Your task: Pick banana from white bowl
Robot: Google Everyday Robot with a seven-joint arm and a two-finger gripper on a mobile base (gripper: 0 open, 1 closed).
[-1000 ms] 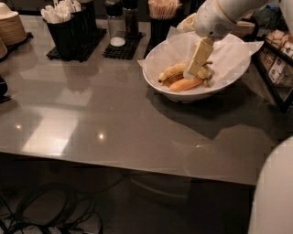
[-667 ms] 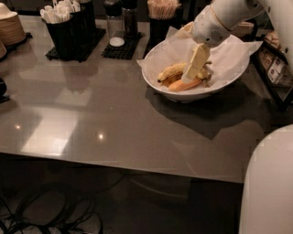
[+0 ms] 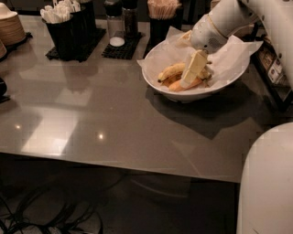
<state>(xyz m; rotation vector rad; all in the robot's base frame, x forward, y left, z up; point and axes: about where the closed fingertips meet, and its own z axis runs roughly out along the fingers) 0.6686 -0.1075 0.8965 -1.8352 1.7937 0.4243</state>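
The white bowl (image 3: 158,78) stands at the back right of the grey table, lined with crinkled white paper (image 3: 229,59). In it lies a yellow banana (image 3: 170,71) with brown speckles, next to a smooth orange oblong fruit (image 3: 179,86). My gripper (image 3: 190,77) reaches down from the upper right into the middle of the bowl. It sits just right of the banana and over the orange fruit, and hides what lies behind it. More yellow fruit (image 3: 206,73) shows just right of the gripper.
Black holders with white utensils (image 3: 64,23), a shaker on a black mat (image 3: 114,25) and a holder of sticks (image 3: 162,11) line the table's back. Stacked brown dishes (image 3: 10,28) are far left. My white base (image 3: 268,183) fills the lower right. A shelf (image 3: 274,68) is at right.
My gripper has moved down and slightly left, deeper into the bowl beside the banana. The fruit has not visibly moved.
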